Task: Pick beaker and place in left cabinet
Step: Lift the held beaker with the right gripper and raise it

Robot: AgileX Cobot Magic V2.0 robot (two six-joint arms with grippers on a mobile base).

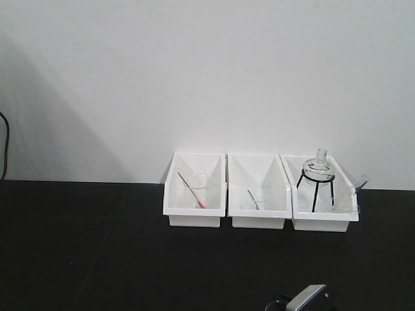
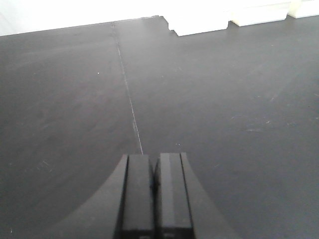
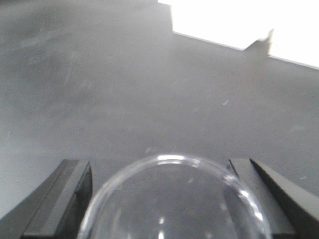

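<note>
Both fingers of my right claw (image 3: 160, 167) press the sides of the beaker (image 3: 174, 209), rim up between them above the black table (image 3: 124, 89). Thin, light, slippery glass, I judge: best held gently, below the lip. My left claw (image 2: 154, 167) is closed, empty.

A matte black tabletop (image 1: 78, 246) runs back to a white wall, crossed by a thin pale seam (image 2: 130, 107) (plain in the left wrist view). On it, at the back, three white plastic bins stand in a row, just beside one another: left bin (image 1: 194, 220), middle bin (image 1: 258, 222), right bin (image 1: 324, 225).
</note>
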